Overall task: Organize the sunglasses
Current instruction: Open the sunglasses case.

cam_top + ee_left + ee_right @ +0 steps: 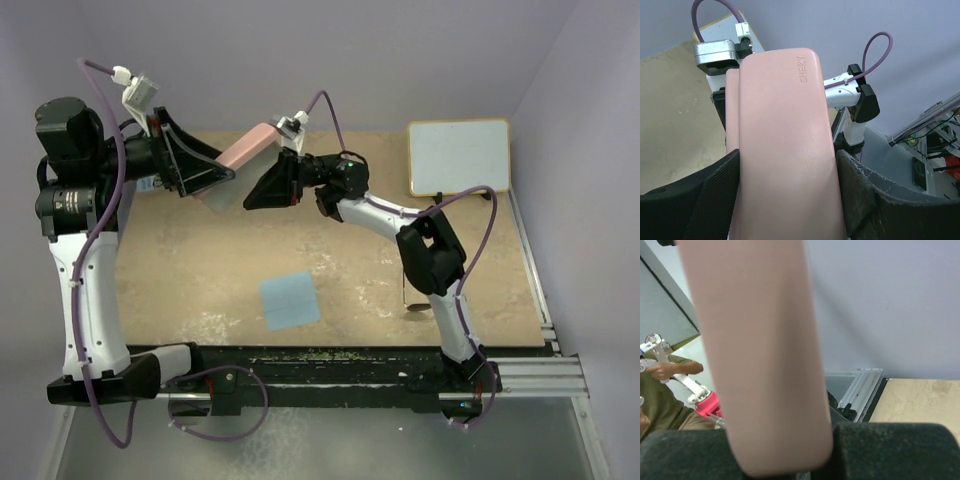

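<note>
The pink case (250,150) hangs tilted in the air over the far part of the surface (200,270), with both arms at it. The left claw (220,178) stands quite wide and has the case between its fingers (695,200), which touch its two long sides. The right claw (252,192) comes from the opposite side. In its wrist view the rounded end of the case passes in front of the two dark pads (890,450), which are almost shut, so it does not look closed on that end, though the picture is blurred there and the case's other end is cut off. A narrow pink strip runs along one side of the case, and I cannot tell whether the case is ajar. The sunglasses (417,308) lie by the near edge, toward the right corner, just beside the right arm. The arm hides most of them, so only one lens and a thin temple show. A blue cloth (290,301) lies flat near the middle of the near edge. A white board (458,157) sits at the far right corner.
</note>
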`<state>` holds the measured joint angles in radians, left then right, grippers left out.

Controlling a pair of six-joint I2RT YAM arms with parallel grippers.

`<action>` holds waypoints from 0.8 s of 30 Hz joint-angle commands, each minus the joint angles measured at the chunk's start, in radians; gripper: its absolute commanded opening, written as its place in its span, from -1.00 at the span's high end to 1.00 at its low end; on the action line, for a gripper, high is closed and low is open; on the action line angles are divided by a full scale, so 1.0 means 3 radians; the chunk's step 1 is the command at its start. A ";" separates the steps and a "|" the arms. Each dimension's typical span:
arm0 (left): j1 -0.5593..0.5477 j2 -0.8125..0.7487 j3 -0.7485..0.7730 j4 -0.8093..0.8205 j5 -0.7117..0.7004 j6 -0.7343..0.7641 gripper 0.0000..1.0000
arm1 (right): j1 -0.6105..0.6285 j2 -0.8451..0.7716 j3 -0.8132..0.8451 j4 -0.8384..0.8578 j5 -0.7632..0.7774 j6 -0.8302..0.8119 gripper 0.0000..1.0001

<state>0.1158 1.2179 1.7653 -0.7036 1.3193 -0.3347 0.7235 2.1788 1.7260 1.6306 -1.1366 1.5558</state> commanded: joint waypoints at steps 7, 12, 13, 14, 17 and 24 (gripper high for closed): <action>-0.0126 -0.0133 -0.0326 0.0628 0.1078 -0.0217 0.91 | 0.0006 -0.0213 -0.0315 -0.0269 0.0174 0.0014 1.00; -0.0125 -0.0271 -0.0974 0.1674 0.0786 -0.0638 0.92 | -0.0071 -0.0300 -0.0538 -0.0425 0.0380 0.0150 1.00; -0.0125 -0.0266 -0.1084 0.1768 0.0749 -0.0646 0.92 | -0.0078 -0.0274 -0.0558 -0.0304 0.0410 0.0273 1.00; -0.0126 -0.0237 -0.1158 0.1807 0.0738 -0.0648 0.91 | -0.0080 -0.0235 -0.0563 -0.0138 0.0436 0.0428 1.00; -0.0123 -0.0071 -0.1285 0.1772 0.0789 -0.0581 0.91 | -0.0098 -0.0072 -0.0594 0.0418 0.0553 0.0912 1.00; -0.0125 0.0245 -0.1388 0.1191 0.0708 0.0144 0.91 | -0.0286 0.0260 -0.1043 0.0885 0.0752 0.1493 0.96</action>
<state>0.1154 1.2732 1.3582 -0.3058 1.3342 -0.4484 0.6621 2.2074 1.4788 1.6329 -1.0149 1.7947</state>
